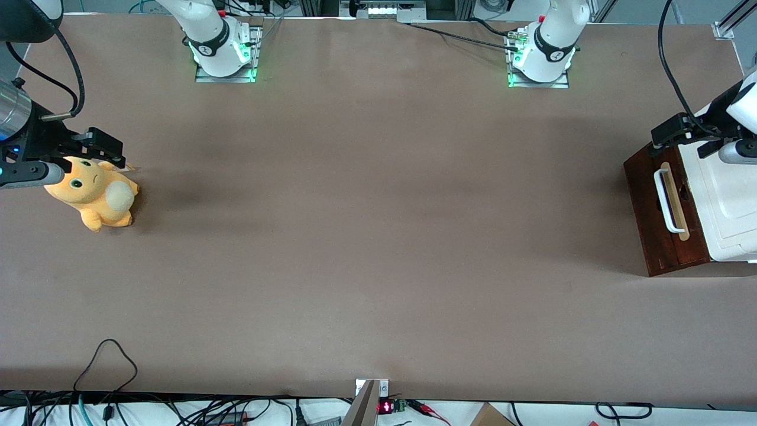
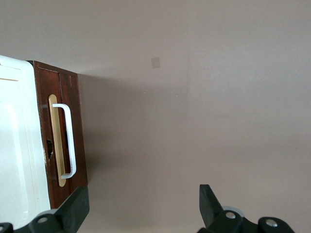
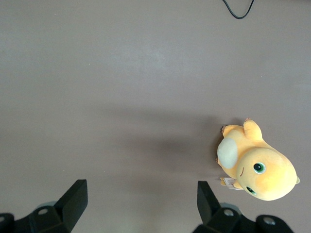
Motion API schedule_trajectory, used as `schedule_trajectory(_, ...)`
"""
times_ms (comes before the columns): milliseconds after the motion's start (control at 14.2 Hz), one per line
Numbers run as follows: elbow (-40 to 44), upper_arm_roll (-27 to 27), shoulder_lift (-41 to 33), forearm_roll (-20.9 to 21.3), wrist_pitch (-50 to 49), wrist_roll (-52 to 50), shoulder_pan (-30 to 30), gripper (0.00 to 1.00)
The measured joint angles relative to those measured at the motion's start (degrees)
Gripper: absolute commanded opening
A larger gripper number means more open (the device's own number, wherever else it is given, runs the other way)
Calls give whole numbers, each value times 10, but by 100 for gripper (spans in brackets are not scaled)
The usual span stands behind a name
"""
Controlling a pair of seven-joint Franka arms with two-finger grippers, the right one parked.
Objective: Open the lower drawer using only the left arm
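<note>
Item: table (image 1: 378, 236), brown, wide. We take the cabinet (image 1: 730, 201) at the working arm's end as our landmark for every place below.

Item: cabinet, white-topped, with a dark reddish-brown front. We find no drawer drawn out and no pale interior on show in either the front view or the left wrist view. We judge the task barely begun: approach under way, grasp and pull both left to do.

Item: left arm (image 1: 746, 106), white with black panels, reaching in over the cabinet's top, a black cable trailing above it. It touches nothing that we can see.

Item: lower drawer (image 1: 662, 219), the dark wood front of the cabinet, facing the open table. We count it shut. From above we cannot tell where it parts from any upper drawer.

Item: gripper (image 1: 674, 133), black, hanging above the cabinet's front edge at the corner farther from the front camera. In the left wrist view the gripper (image 2: 144, 206) stands with jaws spread wide and nothing between them; the fingertips (image 2: 77, 201) frame bare table just beside the front.

Item: handle (image 1: 665, 200), white U-shaped bar on a pale wood strip, on the cabinet's front, nearer the front camera than the gripper. Untouched.
</note>
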Motion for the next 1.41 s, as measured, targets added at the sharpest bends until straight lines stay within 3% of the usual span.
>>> schedule_trajectory(845,13,-23,9,-1,-39,-1,11,100)
schedule_trajectory(986,17,-84,8,77,-39,-46,20,100)
schedule_trajectory(1197,3,-213,20,250,-66,-189,31,100)
schedule_trajectory(1408,-77,-268,52,394,-76,-307,32,100)
